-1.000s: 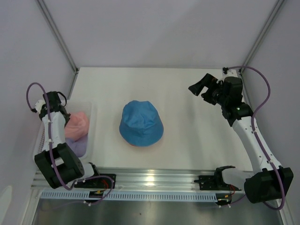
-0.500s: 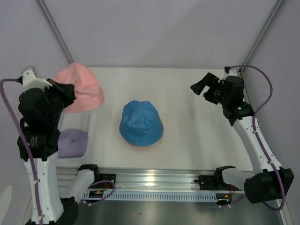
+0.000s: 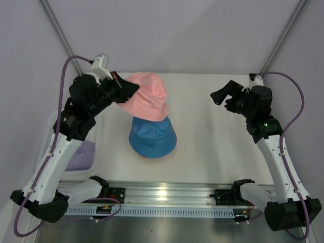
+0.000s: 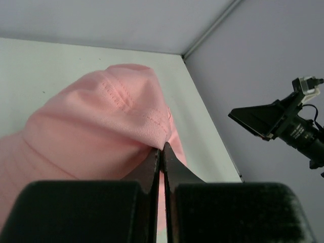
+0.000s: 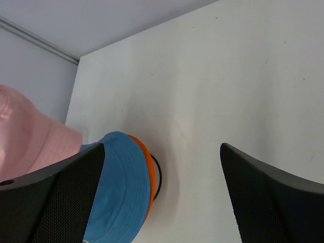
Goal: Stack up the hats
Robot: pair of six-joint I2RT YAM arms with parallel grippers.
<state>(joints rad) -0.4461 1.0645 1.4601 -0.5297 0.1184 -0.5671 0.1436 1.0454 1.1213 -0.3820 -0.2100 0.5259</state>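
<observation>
White surface (image 3: 212,136): left claw (image 3: 123,91), clamped on pink hat (image 3: 148,99), swung it from 9 o'clock basket (image 3: 95,148) over blue hat (image 3: 152,135), next drop; right claw (image 3: 226,97) apart.

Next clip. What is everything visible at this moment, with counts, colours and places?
pink hat: one, pink, held up over the blue hat's far edge
blue hat: one, blue, table centre, on top of the orange hat
orange hat: one, orange, under the blue hat, only its rim showing
lavender hat: one, lavender, inside the basket
basket: one, white, table's left edge
black frame: one, black, a sliver beneath the orange hat
table: one, white
left gripper: one, shut on the pink hat's fabric
right gripper: one, open, empty, raised at the far right
</observation>
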